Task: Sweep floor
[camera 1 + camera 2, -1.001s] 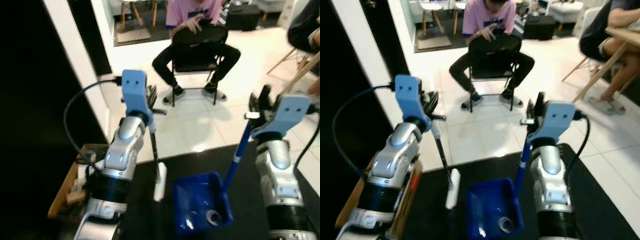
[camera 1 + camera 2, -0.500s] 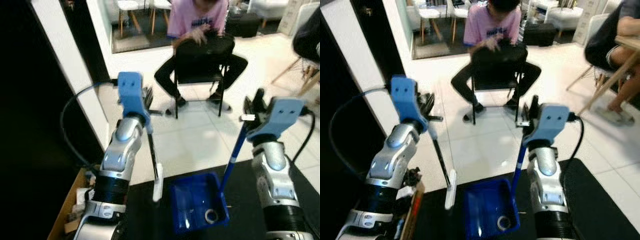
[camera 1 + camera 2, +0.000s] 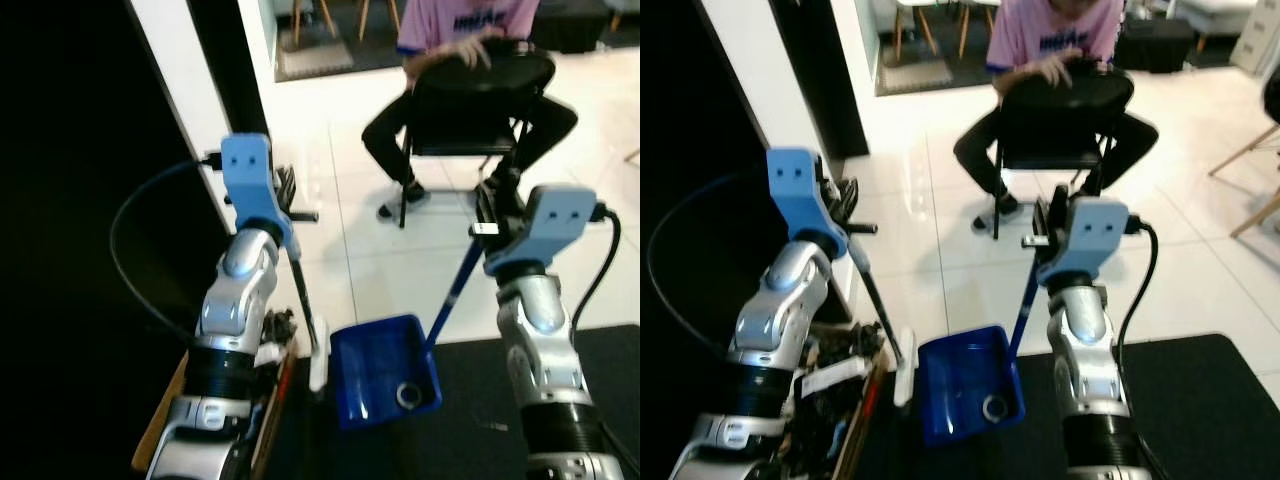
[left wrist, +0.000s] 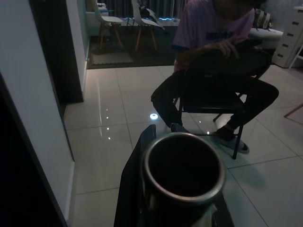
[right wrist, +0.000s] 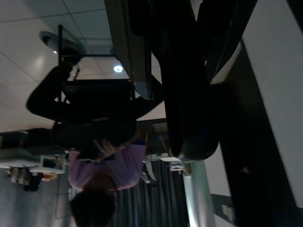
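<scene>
The two head views look forward and down from above both silver arms, onto glossy white floor tiles [image 3: 380, 270] and a dark mat at 6 o'clock. Both share the blue plastic dustpan [image 3: 965, 385] low in the centre and the seated person in a pink shirt [image 3: 465, 20] on a black folding chair [image 3: 1065, 125] at 12 o'clock. The left wrist view faces that same chair from low and very near a round metal tube end [image 4: 183, 168]. The right wrist view sees the person [image 5: 102, 163] inverted, past dark close shapes.
</scene>
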Available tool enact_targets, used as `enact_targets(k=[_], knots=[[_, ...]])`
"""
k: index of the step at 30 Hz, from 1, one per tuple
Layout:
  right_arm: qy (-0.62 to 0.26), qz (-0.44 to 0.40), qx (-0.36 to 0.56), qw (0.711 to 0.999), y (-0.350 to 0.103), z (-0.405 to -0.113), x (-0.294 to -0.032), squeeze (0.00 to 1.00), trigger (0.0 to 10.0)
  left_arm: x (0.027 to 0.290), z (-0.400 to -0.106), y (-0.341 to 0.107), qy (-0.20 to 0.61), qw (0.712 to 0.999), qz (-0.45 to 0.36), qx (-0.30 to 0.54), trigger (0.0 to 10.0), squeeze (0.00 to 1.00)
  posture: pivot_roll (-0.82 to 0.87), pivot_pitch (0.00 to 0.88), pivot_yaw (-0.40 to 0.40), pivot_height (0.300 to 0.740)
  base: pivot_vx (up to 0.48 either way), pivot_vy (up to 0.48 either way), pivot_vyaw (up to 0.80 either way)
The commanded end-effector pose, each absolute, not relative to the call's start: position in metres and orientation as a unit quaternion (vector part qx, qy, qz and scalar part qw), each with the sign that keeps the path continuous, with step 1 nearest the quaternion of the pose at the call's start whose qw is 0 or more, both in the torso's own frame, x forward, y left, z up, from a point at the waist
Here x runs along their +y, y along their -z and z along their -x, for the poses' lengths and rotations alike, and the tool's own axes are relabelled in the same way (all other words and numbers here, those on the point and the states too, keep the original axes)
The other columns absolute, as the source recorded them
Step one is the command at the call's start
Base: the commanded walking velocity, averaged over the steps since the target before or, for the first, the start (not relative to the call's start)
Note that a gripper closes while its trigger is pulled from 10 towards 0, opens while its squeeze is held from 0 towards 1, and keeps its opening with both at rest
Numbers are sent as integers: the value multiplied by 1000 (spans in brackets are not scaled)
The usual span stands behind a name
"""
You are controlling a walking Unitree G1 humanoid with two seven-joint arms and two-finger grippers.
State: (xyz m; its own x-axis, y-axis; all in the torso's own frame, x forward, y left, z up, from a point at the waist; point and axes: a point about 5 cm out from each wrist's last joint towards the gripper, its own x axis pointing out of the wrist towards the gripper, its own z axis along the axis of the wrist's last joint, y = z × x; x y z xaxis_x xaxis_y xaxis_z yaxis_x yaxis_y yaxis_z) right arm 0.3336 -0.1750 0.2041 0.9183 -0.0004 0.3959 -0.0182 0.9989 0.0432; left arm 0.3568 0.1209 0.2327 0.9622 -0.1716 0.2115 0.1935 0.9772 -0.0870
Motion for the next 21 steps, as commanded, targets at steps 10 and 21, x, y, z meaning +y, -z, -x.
enact_targets(k=[10,21], knots=[[0,-16,-260,965,-238,-321,-184,0,10000,122,-352,-241,112,986,46,-114,10000,0,-102,96,111,740,0,0,0],[-12,-24,-220,975,-211,-315,-181,0,10000,138,-329,-207,132,989,-24,-64,10000,0,-84,109,131,740,0,0,0]])
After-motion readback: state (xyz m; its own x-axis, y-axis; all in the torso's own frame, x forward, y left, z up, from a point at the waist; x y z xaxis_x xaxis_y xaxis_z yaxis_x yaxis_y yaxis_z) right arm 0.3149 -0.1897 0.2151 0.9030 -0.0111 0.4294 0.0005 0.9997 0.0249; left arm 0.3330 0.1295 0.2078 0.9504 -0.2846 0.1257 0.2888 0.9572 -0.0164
